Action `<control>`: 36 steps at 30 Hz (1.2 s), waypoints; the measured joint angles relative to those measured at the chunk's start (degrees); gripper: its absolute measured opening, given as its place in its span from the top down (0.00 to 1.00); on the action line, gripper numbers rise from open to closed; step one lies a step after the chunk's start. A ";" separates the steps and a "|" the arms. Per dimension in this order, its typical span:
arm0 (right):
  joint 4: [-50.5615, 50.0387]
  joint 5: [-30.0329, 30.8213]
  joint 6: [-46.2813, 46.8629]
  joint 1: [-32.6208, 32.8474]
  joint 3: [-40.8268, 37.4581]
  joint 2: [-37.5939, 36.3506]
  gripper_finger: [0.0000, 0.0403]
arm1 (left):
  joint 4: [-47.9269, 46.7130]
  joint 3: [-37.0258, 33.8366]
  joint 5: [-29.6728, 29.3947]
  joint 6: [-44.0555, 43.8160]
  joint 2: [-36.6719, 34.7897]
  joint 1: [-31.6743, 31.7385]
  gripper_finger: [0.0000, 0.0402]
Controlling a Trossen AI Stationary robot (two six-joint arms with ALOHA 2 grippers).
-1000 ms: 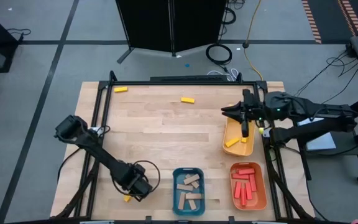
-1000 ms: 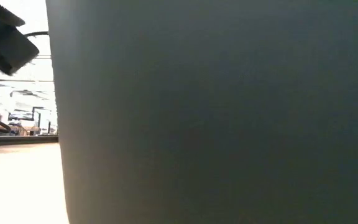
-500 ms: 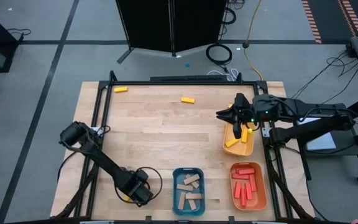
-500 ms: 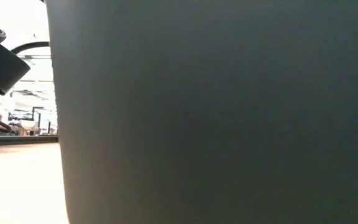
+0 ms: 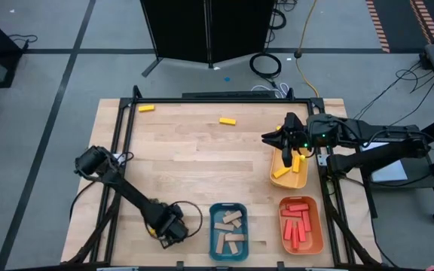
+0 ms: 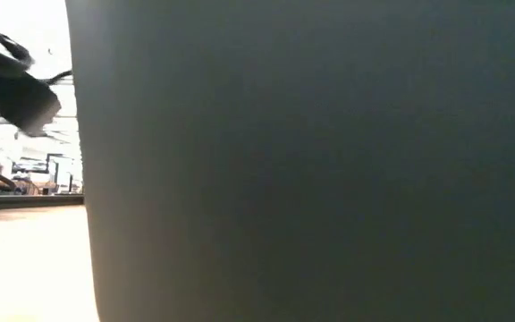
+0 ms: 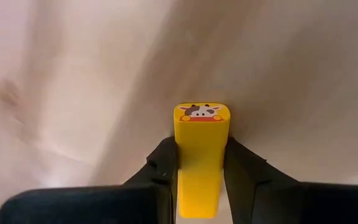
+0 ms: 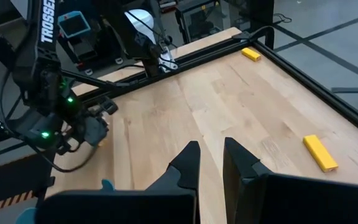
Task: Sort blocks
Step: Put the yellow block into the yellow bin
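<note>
Blocks mostly sorted already: tan ones sit in the blue tray (image 5: 211, 226), red ones in the orange tray (image 5: 316, 226), a couple of yellow ones in the yellow tray (image 5: 276, 162). Your left gripper (image 7: 199, 163) is down at the table's near edge, just left of the blue tray, fingers closed on a yellow block (image 7: 201, 155) with a cow face on its end; it holds that block close over the wood. Your right gripper (image 8: 209, 163) hangs over the yellow tray with its fingers narrow and nothing between them. Two more yellow blocks lie on the far side of the table, one near the far left corner (image 5: 146, 108), one farther right (image 5: 227, 120). Judged step: carrying the gripped block off. Next you need to lift it clear and go past the blue tray to reach the yellow tray, well apart from it, or pass it to the right arm.
</note>
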 joint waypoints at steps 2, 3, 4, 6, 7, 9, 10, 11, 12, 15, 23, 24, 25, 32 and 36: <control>0.02 0.00 0.39 0.00 -0.01 0.00 1.00 | -0.56 -0.10 -1.24 2.86 -0.40 1.75 0.82; 0.00 0.00 0.83 0.00 0.01 0.00 1.00 | -0.68 -0.16 -2.68 4.03 -0.61 2.68 0.82; 0.00 -0.02 1.62 0.00 -0.01 -0.02 1.00 | -0.79 -0.20 -4.12 5.06 -1.04 3.79 0.82; -0.05 -0.07 3.56 0.02 0.01 -0.06 1.00 | -1.10 -0.26 -9.96 7.28 -2.09 6.39 0.82; -0.09 -0.10 4.34 0.08 0.00 -0.08 1.00 | -1.06 -0.26 -11.62 8.50 -2.66 8.06 0.82; -0.36 -0.12 5.29 0.38 -0.01 -0.09 1.00 | -1.00 -0.26 -14.57 10.76 -3.77 10.89 0.82; -0.46 -0.01 5.56 0.58 -0.01 -0.09 1.00 | -0.43 -0.26 -14.94 12.23 -4.28 12.48 0.82; -0.48 -0.04 5.83 0.72 0.01 -0.09 1.00 | 0.72 -0.26 -15.37 13.75 -4.70 14.01 0.82; -0.48 -0.06 6.06 0.88 -0.01 -0.09 1.00 | 2.50 -0.26 -15.68 15.11 -4.99 15.53 0.82; -0.48 -0.05 7.20 1.55 -0.01 -0.11 1.00 | 10.50 -0.26 -16.90 17.77 -5.11 20.32 0.82; 0.70 6.50 6.94 1.78 -0.01 -0.74 1.00 | 47.18 -0.01 -16.53 21.68 -4.71 31.86 0.82; 1.33 7.97 6.31 1.58 -0.01 -1.08 1.00 | 51.15 0.67 -16.49 21.70 -4.03 33.30 0.82; 1.97 9.15 5.83 1.31 -0.01 -1.47 1.00 | 53.69 1.67 -16.23 21.97 -3.27 34.61 0.82; 6.50 13.11 4.35 -0.79 -0.01 -3.97 1.00 | 55.48 19.21 -6.38 26.64 11.57 40.50 0.82; 9.03 16.76 2.94 -1.20 -0.01 -5.98 1.00 | 56.02 30.61 -4.85 26.20 19.40 40.75 0.82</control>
